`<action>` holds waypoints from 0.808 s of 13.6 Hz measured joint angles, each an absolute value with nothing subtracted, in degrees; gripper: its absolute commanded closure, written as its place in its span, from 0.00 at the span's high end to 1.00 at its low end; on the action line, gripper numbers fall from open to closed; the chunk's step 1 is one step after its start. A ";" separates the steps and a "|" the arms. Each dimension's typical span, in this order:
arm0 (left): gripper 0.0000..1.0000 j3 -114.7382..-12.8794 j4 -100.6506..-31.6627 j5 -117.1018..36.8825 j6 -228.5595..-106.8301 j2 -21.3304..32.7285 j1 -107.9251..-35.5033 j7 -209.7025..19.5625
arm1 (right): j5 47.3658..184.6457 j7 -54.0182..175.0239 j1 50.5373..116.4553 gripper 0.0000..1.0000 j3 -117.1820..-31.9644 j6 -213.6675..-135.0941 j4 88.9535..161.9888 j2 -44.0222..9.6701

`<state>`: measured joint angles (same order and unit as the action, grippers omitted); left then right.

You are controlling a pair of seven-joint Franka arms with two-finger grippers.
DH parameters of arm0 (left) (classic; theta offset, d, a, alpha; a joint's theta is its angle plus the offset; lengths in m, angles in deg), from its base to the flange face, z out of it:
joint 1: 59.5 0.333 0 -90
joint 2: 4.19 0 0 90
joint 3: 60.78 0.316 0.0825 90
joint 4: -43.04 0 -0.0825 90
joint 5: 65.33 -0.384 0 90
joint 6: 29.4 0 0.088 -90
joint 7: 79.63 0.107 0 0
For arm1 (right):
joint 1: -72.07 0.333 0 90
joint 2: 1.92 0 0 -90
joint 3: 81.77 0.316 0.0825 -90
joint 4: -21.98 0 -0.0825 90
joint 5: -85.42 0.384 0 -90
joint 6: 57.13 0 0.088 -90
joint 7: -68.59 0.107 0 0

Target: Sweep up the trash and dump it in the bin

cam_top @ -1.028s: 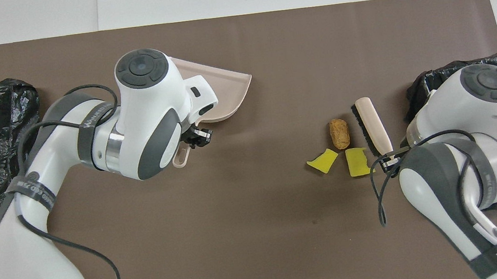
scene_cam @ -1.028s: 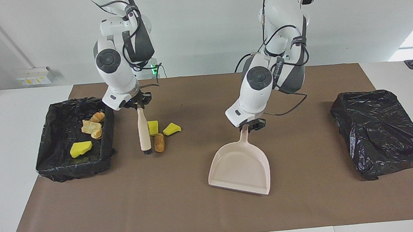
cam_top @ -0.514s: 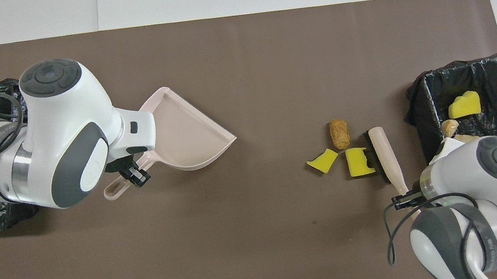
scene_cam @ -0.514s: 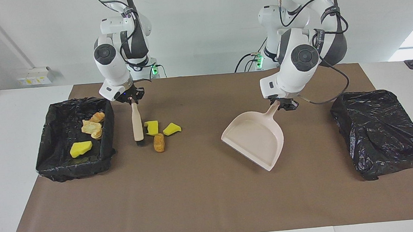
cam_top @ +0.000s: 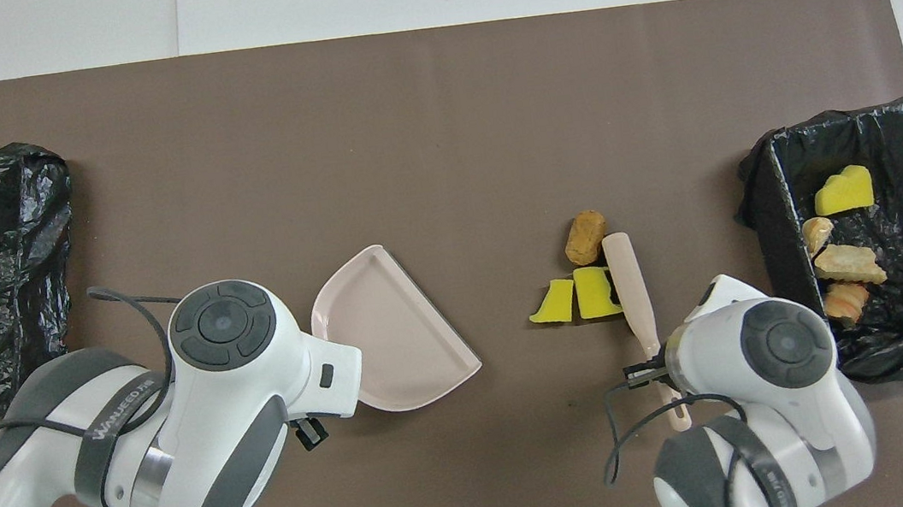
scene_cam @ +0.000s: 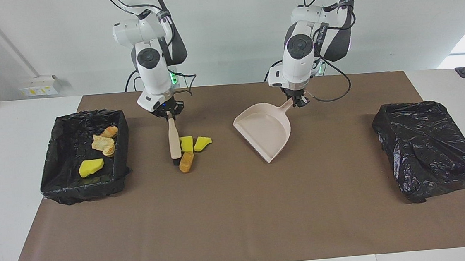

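The right gripper (scene_cam: 170, 115) is clenched on the brush (scene_cam: 172, 141), bristles against three trash (scene_cam: 190, 149) pieces on the surface; four more lie in the bin (scene_cam: 54, 161). The left gripper (scene_cam: 299, 100) grasps the dustpan (scene_cam: 265, 130), tilted nearby. Best lay its lip flat first; bare mat (scene_cam: 239, 221) between gives room.

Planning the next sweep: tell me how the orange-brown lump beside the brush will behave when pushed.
The orange-brown lump looks rounded and elongated, so it may roll or veer off the brush. It lies on the flat mat, probably light enough to slide easily. Its rough surface might drag slightly.
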<state>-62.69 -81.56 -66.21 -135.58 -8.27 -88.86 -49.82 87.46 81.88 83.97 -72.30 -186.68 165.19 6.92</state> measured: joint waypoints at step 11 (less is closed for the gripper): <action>0.00 -62.66 -89.00 -66.56 -142.50 -11.06 -91.28 -45.96 | 91.30 72.14 96.56 0.00 -72.12 -182.27 154.75 -2.39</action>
<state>-62.66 -89.00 -66.56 -142.50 -11.06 -91.28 -45.96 91.30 72.14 96.56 -72.12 -182.27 154.75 -2.39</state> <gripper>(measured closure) 0.678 0.749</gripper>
